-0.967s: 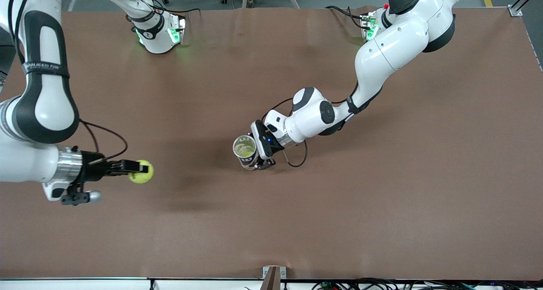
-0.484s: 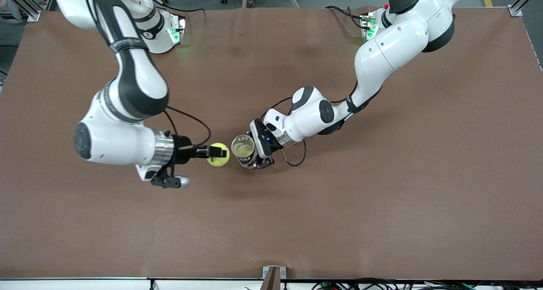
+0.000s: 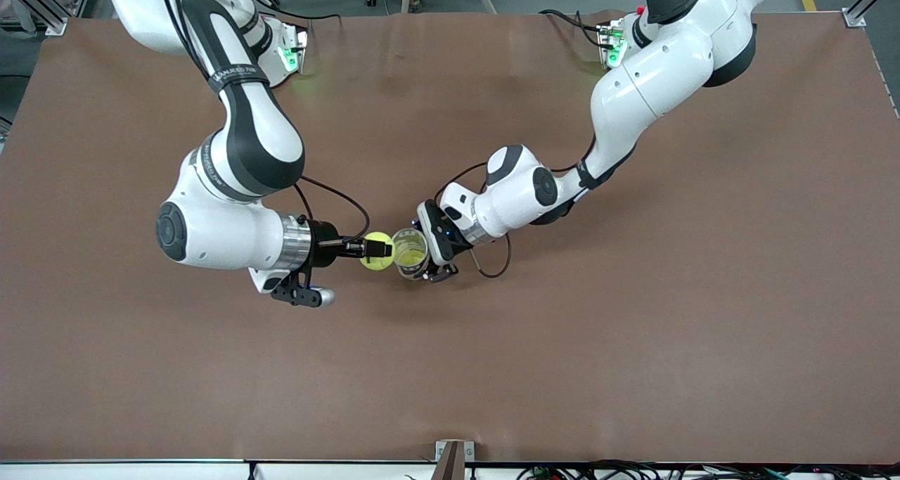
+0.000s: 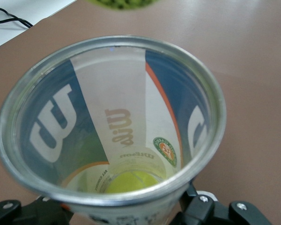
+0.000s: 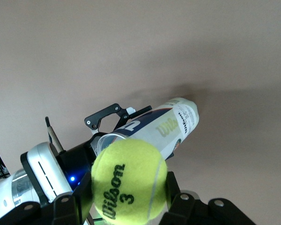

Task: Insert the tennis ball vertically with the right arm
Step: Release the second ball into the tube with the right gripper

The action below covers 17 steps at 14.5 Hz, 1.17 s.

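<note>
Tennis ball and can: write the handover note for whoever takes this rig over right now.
Right gripper: shut on the tennis ball, up against the rim of the can's mouth, not yet over it.
Left gripper: closed on the can, holding it upright above the table.
Done: ball picked, can presented; one ball already lies at its bottom.
Left: centre the ball over the opening, lower, release.

Your right arm (image 3: 232,178) fills the upper left of the front view: glossy white shells with broad black bands, grey lettering on one band, a ribbed silver wrist cuff, and a slim black gripper (image 3: 367,248) fed by a looping black cable. Your left arm (image 3: 633,86), at upper right, is white with black joint caps; its black gripper body (image 3: 439,237) carries a small blue light. Both bases glow green.
</note>
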Each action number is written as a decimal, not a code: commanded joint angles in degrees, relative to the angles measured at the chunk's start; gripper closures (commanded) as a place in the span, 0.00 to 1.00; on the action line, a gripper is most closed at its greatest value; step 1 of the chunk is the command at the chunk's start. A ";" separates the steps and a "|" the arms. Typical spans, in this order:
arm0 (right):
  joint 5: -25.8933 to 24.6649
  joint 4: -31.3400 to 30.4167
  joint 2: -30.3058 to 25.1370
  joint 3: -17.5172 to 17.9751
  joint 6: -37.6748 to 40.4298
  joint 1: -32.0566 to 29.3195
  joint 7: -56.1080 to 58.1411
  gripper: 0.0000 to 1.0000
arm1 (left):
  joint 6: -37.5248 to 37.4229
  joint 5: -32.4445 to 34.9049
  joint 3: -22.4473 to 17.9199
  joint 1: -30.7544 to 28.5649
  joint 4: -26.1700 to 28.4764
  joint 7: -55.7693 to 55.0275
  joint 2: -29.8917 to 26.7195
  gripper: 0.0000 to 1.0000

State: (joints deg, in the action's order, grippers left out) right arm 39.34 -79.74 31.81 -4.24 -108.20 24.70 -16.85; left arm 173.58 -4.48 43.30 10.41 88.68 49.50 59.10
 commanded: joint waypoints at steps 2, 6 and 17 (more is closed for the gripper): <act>1.35 -1.56 -1.14 -0.42 -0.43 1.67 -1.70 0.60 | 0.70 -0.97 1.09 -0.56 0.45 1.21 0.31 0.13; 1.44 -1.56 -1.14 -0.42 -0.52 2.54 -1.79 0.60 | 0.70 -0.97 1.09 -0.39 0.36 1.21 0.31 0.13; 0.56 -2.61 -0.70 -0.51 0.01 3.51 -1.44 0.50 | 0.70 -1.05 1.09 0.05 0.45 1.03 0.40 0.13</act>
State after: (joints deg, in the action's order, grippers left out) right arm 39.40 -80.78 31.85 -4.39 -108.17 27.96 -17.92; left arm 173.58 -4.48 43.53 10.69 89.01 49.50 59.10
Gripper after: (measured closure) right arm 0.352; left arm 0.123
